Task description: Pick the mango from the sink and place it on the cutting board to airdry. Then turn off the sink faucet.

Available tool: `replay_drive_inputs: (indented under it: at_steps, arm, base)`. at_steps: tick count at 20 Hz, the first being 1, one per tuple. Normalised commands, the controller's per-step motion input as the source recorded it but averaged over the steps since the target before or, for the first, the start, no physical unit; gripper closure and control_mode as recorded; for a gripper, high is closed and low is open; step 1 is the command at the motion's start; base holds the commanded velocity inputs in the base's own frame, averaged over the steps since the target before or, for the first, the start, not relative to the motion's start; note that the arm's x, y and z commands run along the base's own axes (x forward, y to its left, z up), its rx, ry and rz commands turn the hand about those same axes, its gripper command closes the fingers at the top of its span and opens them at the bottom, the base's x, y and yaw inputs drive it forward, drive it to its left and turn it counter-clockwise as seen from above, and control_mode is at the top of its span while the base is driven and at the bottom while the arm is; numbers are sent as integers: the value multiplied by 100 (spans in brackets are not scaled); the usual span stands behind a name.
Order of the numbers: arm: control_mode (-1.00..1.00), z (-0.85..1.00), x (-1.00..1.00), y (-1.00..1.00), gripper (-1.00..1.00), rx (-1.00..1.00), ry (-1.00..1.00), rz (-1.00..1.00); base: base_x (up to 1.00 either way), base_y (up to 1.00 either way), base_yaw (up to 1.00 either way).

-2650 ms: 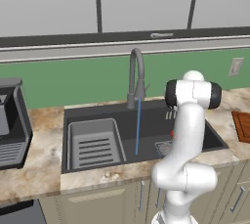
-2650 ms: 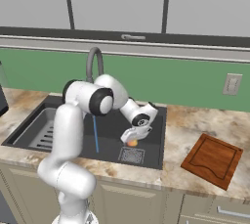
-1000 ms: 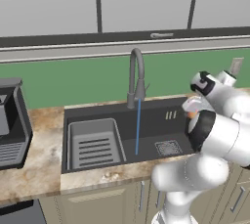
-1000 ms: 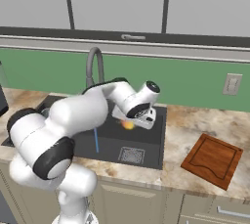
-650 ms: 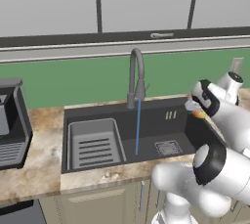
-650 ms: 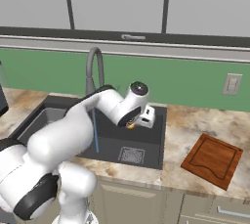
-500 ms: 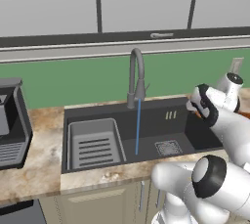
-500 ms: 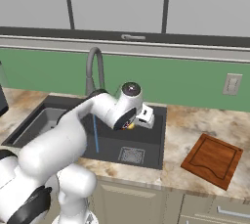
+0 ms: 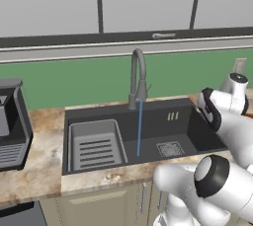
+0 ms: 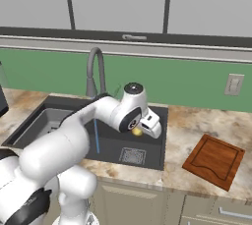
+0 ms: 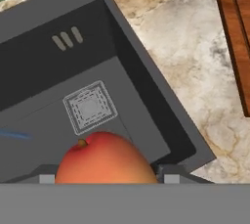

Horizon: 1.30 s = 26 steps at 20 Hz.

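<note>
The mango (image 11: 104, 159), orange with a red blush, sits between my gripper's (image 11: 105, 175) two fingertips; the gripper is shut on it. In the right base view the gripper (image 10: 141, 130) holds the mango (image 10: 136, 131) above the right part of the dark sink (image 10: 153, 148), near its right rim. The square drain grate (image 11: 90, 107) lies below the fruit. To the right on the counter lies the reddish-brown cutting board (image 10: 214, 160) (image 11: 238, 37). A blue stream of water (image 9: 140, 129) runs from the grey gooseneck sink faucet (image 9: 139, 74) (image 10: 93, 74).
A grey ribbed rack tray (image 9: 96, 146) fills the sink's left half. A dark appliance (image 9: 10, 121) stands on the far left counter. Marbled counter (image 10: 183, 128) separates sink and board. A wall outlet (image 10: 233, 84) sits on the green backsplash.
The gripper has risen from the sink floor with the mango in it and swung right toward the sink's right rim. The water keeps running.
</note>
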Motion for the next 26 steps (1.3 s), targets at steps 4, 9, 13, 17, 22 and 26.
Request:
replay_drive_inputs:
  at_steps: [4,9,13,17,22,26]
  arm:
    - [-100,33,-5,-52,100,0,0,-4]
    - [-100,31,-2,-39,100,-4,0,-2]
    - [-100,-1,-13,-40,100,-2,-1,0]
    - [-100,-8,-18,-35,100,-3,-3,0]
    - [-100,-4,-32,-34,100,-5,-6,0]
    - [-100,0,-50,-22,100,-7,-15,0]
  base:
    - [0,0,0]
    - [0,0,0]
    - [0,0,0]
    - [0,0,0]
    - [0,0,0]
    - [0,0,0]
